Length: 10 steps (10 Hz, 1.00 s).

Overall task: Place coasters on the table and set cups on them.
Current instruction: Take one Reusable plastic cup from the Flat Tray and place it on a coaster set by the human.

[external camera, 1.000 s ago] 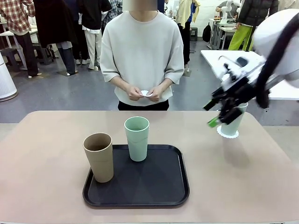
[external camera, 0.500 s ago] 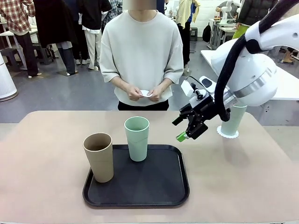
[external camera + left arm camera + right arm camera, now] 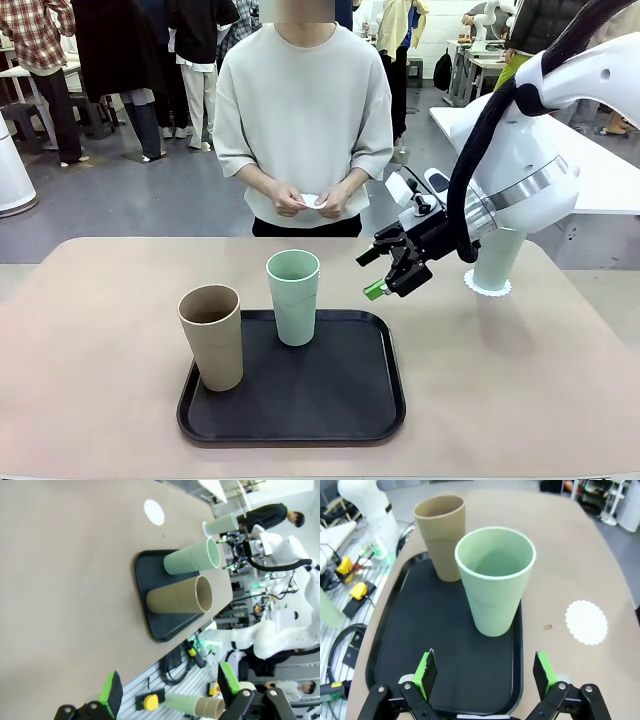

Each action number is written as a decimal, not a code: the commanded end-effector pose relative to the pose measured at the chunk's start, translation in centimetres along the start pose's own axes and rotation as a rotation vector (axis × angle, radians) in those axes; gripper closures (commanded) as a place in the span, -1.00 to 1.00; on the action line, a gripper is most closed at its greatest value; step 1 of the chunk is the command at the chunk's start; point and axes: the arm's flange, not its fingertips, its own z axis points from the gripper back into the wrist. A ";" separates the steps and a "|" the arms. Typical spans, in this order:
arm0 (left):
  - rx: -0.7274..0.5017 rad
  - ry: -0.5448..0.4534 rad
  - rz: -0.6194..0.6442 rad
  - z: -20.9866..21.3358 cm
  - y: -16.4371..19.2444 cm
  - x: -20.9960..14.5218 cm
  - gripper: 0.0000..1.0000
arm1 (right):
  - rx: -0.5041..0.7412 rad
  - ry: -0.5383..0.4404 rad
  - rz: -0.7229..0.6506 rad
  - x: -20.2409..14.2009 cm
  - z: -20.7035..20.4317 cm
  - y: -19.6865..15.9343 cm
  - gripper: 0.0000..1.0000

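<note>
The right gripper (image 3: 385, 272) hangs wide open and empty near the black tray (image 3: 290, 425). Its arm hides the top of the far mint cup (image 3: 497, 265), which stands on a coaster (image 3: 487, 288). The near mint cup (image 3: 293, 297) and the tan cup (image 3: 212, 337) stand on the tray. The left gripper (image 3: 170, 686) gapes wide, empty. The person's hands (image 3: 335, 200) pinch something small and white, too small to identify.

The right arm (image 3: 520, 170) comes in from the right side and bends toward the middle, its wrist tilted down and to the left. The right gripper (image 3: 371, 273) hangs in the air, jaws spread wide and empty, green pads (image 3: 426, 670) facing each other. The left gripper (image 3: 170, 686) is likewise spread wide, holding nothing.
</note>
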 end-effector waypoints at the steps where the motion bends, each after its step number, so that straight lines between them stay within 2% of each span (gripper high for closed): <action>1: -0.009 -0.009 -0.006 0.1 0.0 0.0 -1.00 | -0.034 -0.084 0.024 -1.3 -1.1 0.2 -1.00; 2: -0.009 -0.009 -0.006 0.1 0.0 0.0 -1.00 | 0.023 -0.076 0.009 -1.2 -1.2 0.7 -1.00; 3: -0.009 -0.009 -0.006 0.1 0.0 0.0 -1.00 | -0.016 -0.034 -0.003 -0.4 -0.2 -0.1 -1.00; 7: -0.009 -0.009 -0.006 0.1 0.0 0.0 -1.00 | -0.016 -0.034 -0.003 -0.4 -0.2 -0.1 -1.00; 8: -0.009 -0.009 -0.006 0.1 0.0 0.0 -1.00 | -0.012 -0.048 -0.003 -0.5 -0.1 -0.2 -1.00; 9: -0.009 -0.009 -0.006 0.1 0.0 0.0 -1.00 | -0.072 -0.102 -0.013 -1.7 -1.9 -1.2 -1.00; 10: -0.009 -0.009 -0.006 0.1 0.0 0.0 -1.00 | -0.089 -0.114 -0.039 -2.7 -3.4 -1.9 -1.00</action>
